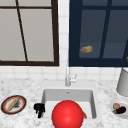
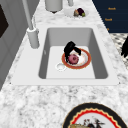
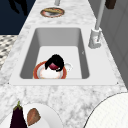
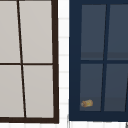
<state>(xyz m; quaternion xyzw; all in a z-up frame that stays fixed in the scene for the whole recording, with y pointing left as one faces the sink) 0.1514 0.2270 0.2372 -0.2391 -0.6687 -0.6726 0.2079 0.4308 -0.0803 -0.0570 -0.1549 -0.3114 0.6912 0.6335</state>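
From the front, my left hand (image 1: 39,109) hangs at the sink's (image 1: 47,93) left rim, fingers curled on nothing. From the left side, my other hand (image 2: 70,49) is curled over the reddish round fruit (image 2: 73,59) on the orange-rimmed plate (image 2: 86,60) in the basin; the right side shows the same grip.

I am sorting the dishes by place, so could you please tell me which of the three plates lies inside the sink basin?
The orange-rimmed white plate, under a black hand and a reddish round thing.
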